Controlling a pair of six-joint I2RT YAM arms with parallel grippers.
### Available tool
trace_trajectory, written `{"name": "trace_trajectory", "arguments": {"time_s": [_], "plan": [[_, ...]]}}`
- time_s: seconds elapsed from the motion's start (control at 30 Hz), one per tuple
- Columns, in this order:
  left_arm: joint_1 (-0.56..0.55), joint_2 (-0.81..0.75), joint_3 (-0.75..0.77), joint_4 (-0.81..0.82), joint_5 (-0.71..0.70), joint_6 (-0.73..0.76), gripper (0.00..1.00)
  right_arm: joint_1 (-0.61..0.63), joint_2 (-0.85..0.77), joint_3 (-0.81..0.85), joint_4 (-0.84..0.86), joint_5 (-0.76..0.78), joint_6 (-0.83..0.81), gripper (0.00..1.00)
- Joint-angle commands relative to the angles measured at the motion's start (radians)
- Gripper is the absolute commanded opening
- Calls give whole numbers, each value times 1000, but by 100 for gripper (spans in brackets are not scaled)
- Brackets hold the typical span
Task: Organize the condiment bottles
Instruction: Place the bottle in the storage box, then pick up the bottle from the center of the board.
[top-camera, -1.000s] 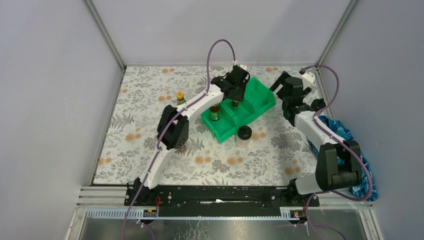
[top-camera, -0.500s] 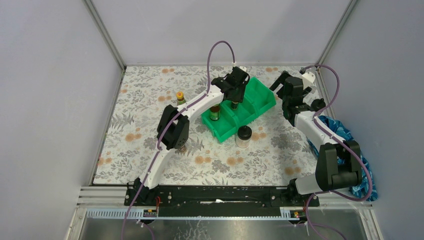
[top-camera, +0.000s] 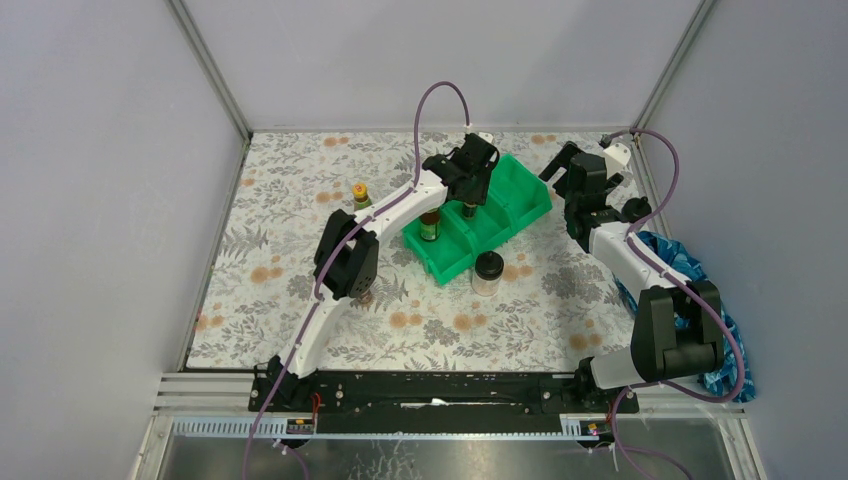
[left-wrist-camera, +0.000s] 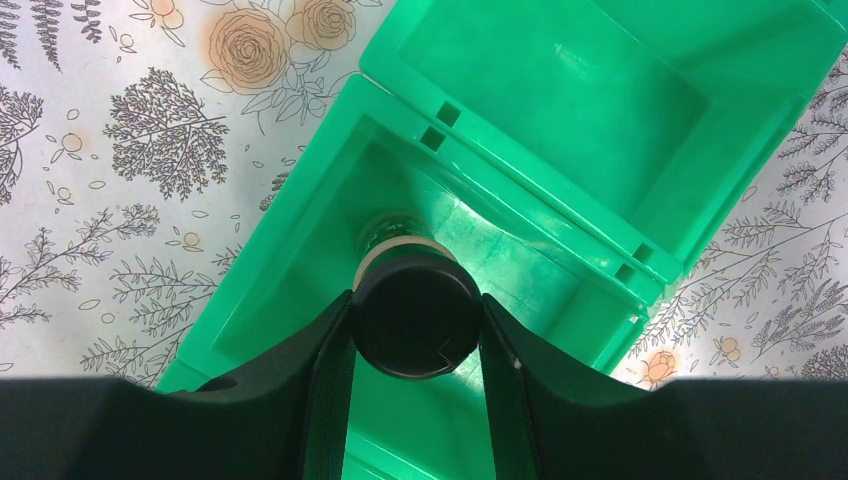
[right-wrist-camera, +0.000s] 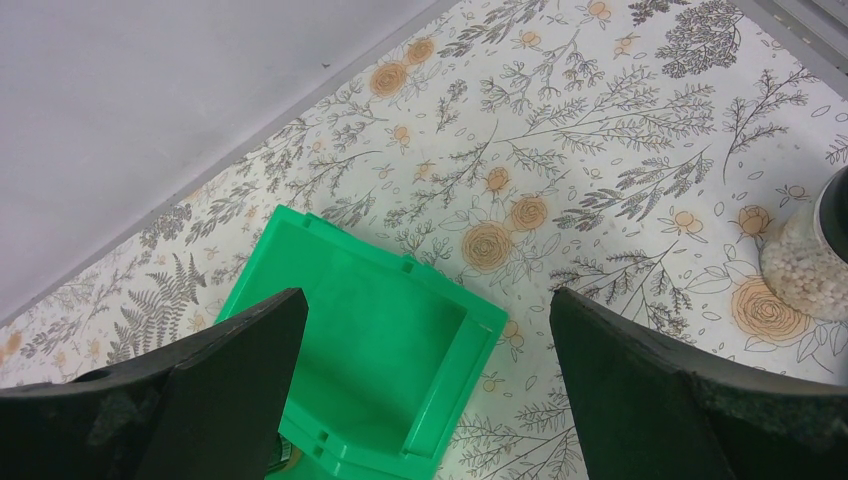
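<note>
Black-capped jar (left-wrist-camera: 417, 318) tight in left claw (left-wrist-camera: 417, 308), inside green bin (left-wrist-camera: 600, 150) compartment; right claw (right-wrist-camera: 425, 300) spread wide, empty.

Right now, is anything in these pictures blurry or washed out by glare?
Top view: soft, even light, faint shadows, nothing blurred. Left wrist view: the left fingers are dark and fuzzy; a pale sheen inside the green bin by the black-capped jar. Right wrist view: the right fingers look soft, the tablecloth crisp.
</note>
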Motion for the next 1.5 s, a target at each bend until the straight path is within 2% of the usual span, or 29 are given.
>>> {"name": "trace_trajectory", "arguments": {"time_s": [0.0,0.13,0.27,0.67,0.83,0.97,1.07,1.27,1.47], "plan": [[8,14,-9,34,-16,-8,49,-5,-1,10,35,24,6,100],[8,15,-11,34,-20,-9,59,-6,-1,11,33,20,4,100],[8,13,-8,35,-24,-8,65,-6,1,11,32,21,5,100],[5,0,60,35,-44,23,66,-5,-11,16,26,30,0,100],[-28,-72,67,98,-62,124,66,-5,-20,22,13,12,8,99],[-97,-201,15,200,-113,239,66,-5,-41,30,-9,-17,6,99],[-154,-361,-137,329,-175,309,66,-5,-65,47,-42,-58,-21,98],[-301,-745,-613,663,-390,400,67,-2,-154,94,-146,-159,-89,96],[-472,-1042,-948,865,-649,398,67,17,-285,121,-230,-294,-143,94]]}}
